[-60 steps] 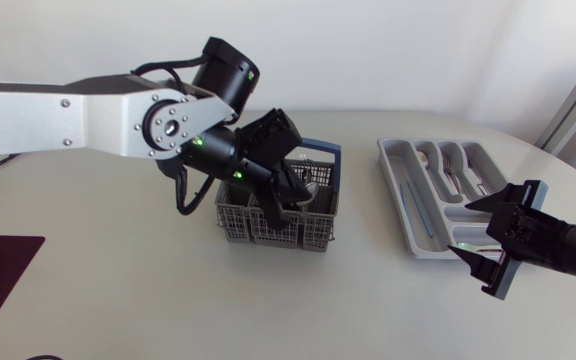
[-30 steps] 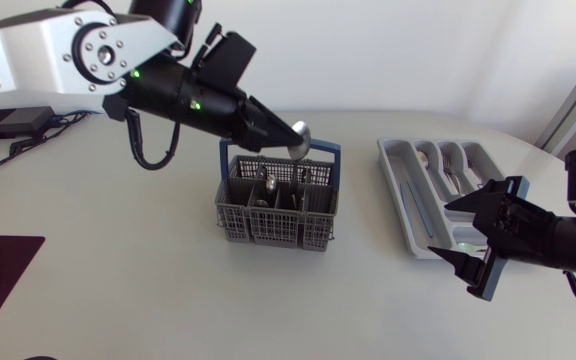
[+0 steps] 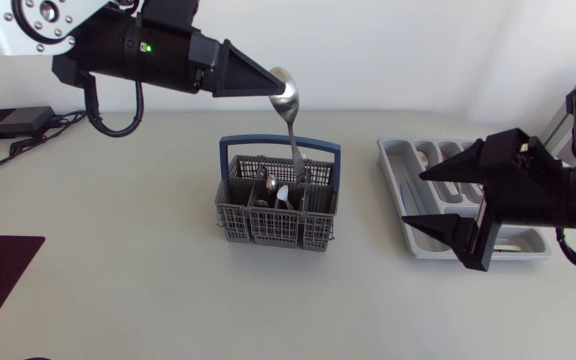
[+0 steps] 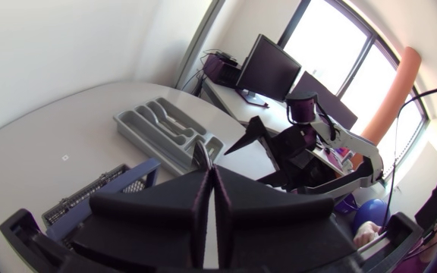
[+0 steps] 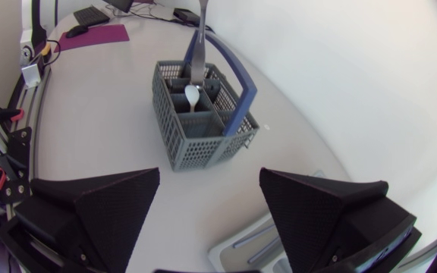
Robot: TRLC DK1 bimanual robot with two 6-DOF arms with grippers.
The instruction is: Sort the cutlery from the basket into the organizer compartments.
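spoon (image 3: 292, 135) pinched in left hand (image 3: 266, 85), hanging over basket (image 3: 268, 226)

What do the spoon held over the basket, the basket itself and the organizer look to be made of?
Spoon: likely polished steel; its bowl gives a bright mirror glint.
Basket: probably moulded plastic, with matte grey lattice walls and a blue handle.
Organizer: probably plastic too, light grey and smooth, with a soft sheen and rounded compartment edges.

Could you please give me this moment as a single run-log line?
left gripper: shut on spoon, above basket | right gripper: open, at organizer | step: spoon not yet in organizer
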